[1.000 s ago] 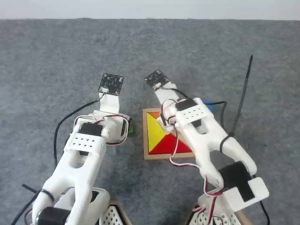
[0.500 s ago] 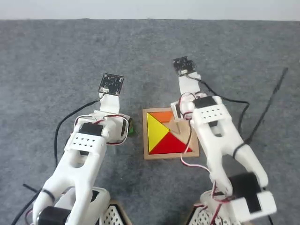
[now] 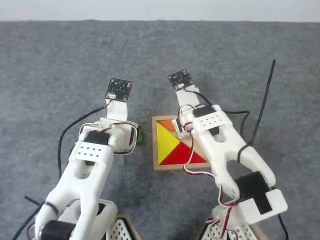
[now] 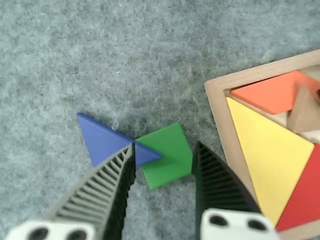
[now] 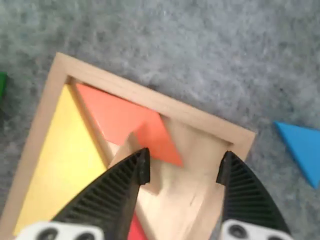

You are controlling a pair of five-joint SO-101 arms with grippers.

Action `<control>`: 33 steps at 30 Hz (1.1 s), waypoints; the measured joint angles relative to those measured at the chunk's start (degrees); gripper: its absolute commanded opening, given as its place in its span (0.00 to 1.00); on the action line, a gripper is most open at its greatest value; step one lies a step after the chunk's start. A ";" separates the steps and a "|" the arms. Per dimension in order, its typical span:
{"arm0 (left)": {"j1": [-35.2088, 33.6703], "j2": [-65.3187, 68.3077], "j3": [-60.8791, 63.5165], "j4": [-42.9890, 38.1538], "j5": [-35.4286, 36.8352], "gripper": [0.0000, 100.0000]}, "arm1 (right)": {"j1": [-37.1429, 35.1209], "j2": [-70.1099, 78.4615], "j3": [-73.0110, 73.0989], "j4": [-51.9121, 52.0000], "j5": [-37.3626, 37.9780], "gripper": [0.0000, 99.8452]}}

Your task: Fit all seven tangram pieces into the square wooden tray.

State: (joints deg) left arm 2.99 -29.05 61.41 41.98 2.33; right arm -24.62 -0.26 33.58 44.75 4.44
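Left gripper (image 4: 162, 172): jaws apart, straddling the green square (image 4: 167, 160), one finger on each side, nothing clamped. Part of that square lies under the tip of the dark blue triangle (image 4: 100, 137). Both lie on the grey mat (image 3: 75, 60). The square is just beside the tray (image 4: 218, 120) rim, not touching it.

Right gripper (image 5: 182, 170): jaws apart, holding nothing, hanging over the tray interior.

Your count:
- In tray: 3 coloured pieces. The orange piece (image 5: 120, 117) sits against the rim at a corner, the yellow triangle (image 5: 60, 165) runs along the rim on the green square's side, and the red triangle (image 3: 177, 157) butts against the yellow.
- Off tray: 3. Green, dark blue, and one light blue triangle (image 5: 302, 145) on the mat past the opposite rim.
- One wood-coloured wedge (image 5: 129, 147) beside the orange; can't tell if it's a loose piece.

Open room: bare tray floor shows between the right fingers, toward the corner nearest the light blue triangle.
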 measured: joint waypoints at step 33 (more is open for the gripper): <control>0.00 0.00 0.00 0.00 0.00 0.19 | -1.58 2.73 -8.97 3.78 2.29 0.24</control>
State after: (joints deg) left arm 2.99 -29.05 61.41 41.98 2.33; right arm -26.20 2.46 24.62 48.53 6.73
